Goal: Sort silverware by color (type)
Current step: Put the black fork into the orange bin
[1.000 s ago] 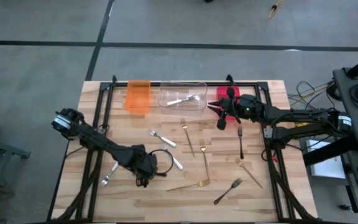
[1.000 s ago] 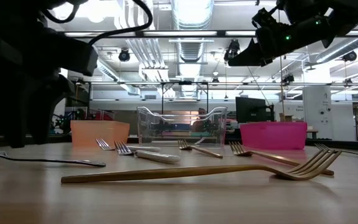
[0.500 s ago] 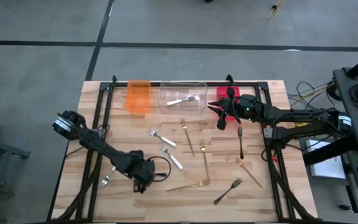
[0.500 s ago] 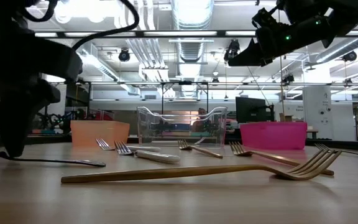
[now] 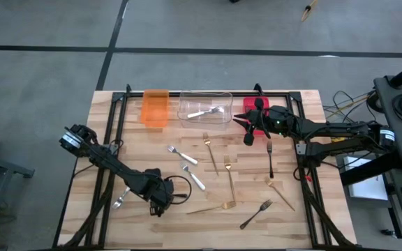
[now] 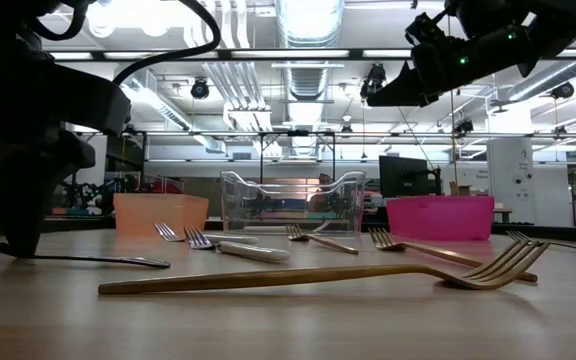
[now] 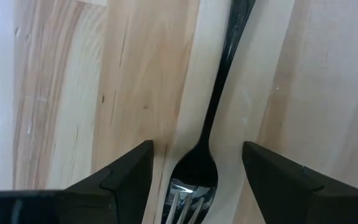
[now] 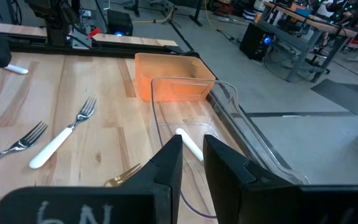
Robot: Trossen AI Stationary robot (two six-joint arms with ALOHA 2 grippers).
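Left wrist view gives you the black fork (image 7: pixel 211 118) closest: its long axis runs straight away from the camera along the wood grain, tines nearest the wrist, handle pointing off ahead. Your left gripper (image 7: pixel 194 171) has its fingers spread wide to either side of the fork's head, gripping nothing. From overhead that gripper (image 5: pixel 160 197) sits low near the front left of the table (image 5: pixel 306 111).

No brand or label is readable on any utensil; the only writing you can make out is blurred white lettering on the right gripper's own body, too soft to read.

Moving outward in the high view, a gold fork (image 5: pixel 212 206) lies nearly crosswise just right of the left gripper, and another gold fork (image 5: pixel 229 178) runs front to back beyond it. A second black fork (image 5: pixel 256 213) lies diagonally near the front right, and a third black fork (image 5: pixel 270 159) lies front to back under the right arm. Two white-handled forks (image 5: pixel 182 155) angle across the middle.

At the back stand the orange bin (image 5: pixel 155 107), the clear bin (image 5: pixel 205 107) with a white-handled utensil (image 5: pixel 206 110) inside, and the red bin (image 5: pixel 255 104). Your right gripper (image 5: pixel 249 132) hangs above the table over the red bin, fingertips just past its left edge, fingers nearly closed with a narrow gap and nothing held.
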